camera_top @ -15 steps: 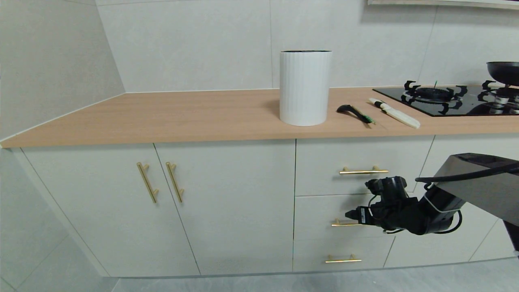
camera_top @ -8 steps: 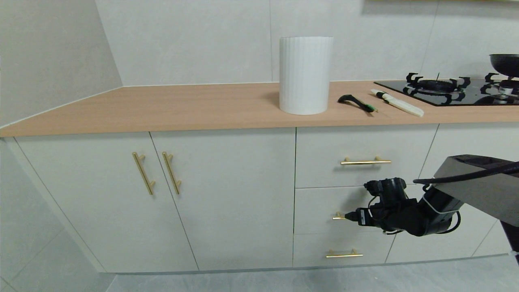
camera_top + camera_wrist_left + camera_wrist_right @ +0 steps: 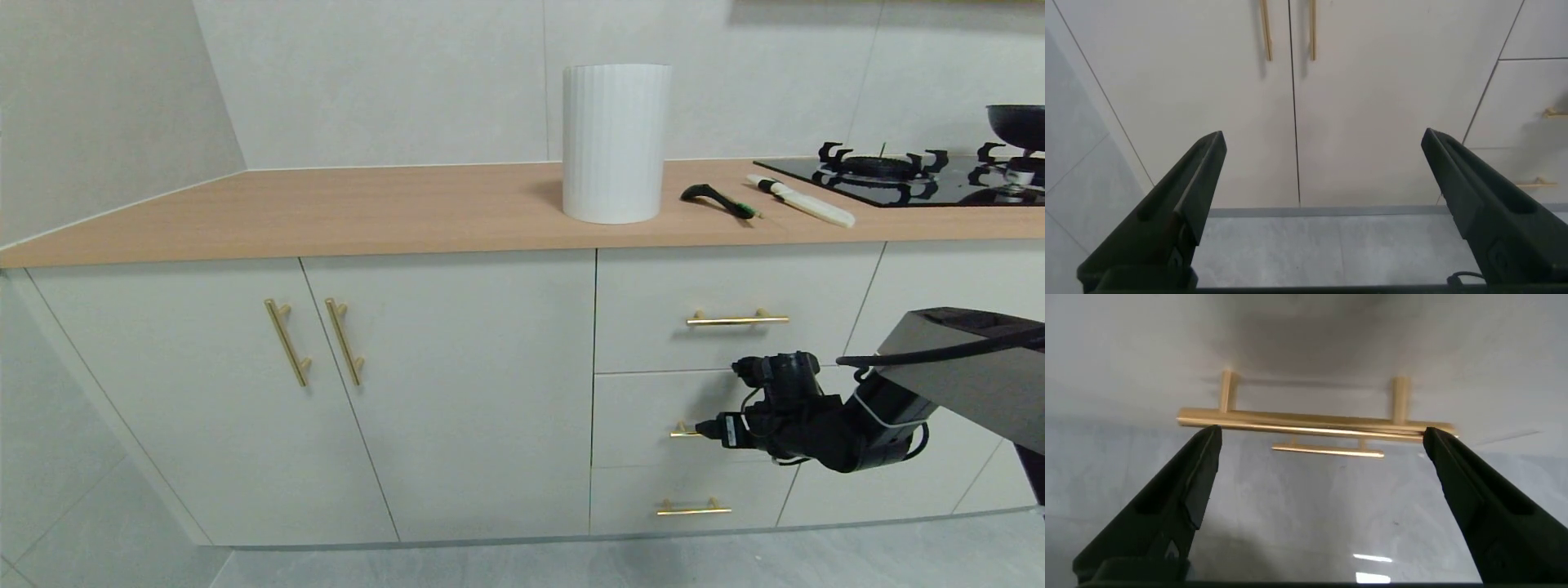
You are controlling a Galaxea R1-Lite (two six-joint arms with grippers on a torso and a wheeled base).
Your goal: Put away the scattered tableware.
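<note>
On the wooden counter (image 3: 367, 216) stands a tall white ribbed holder (image 3: 612, 143). To its right lie a black spoon with a green handle (image 3: 718, 202) and a white knife (image 3: 804, 204). My right gripper (image 3: 709, 427) hangs low in front of the drawers, level with the middle drawer's brass handle (image 3: 682, 433). In the right wrist view that gripper (image 3: 1323, 437) is open, its fingertips (image 3: 1204, 449) flanking the handle (image 3: 1315, 423) with a small gap to it. My left gripper (image 3: 1323, 139) is open and empty, facing the cabinet doors (image 3: 1290, 90) near the floor.
A gas stove (image 3: 898, 175) with a black pan (image 3: 1016, 122) sits at the counter's right end. Three drawers with brass handles (image 3: 737, 319) stack below the holder; a double-door cabinet (image 3: 314, 351) is to their left. Grey floor (image 3: 490, 567) runs beneath.
The head camera has dropped lower, so the counter top looks flatter. My right gripper has drawn level with and closer to the middle drawer handle.
</note>
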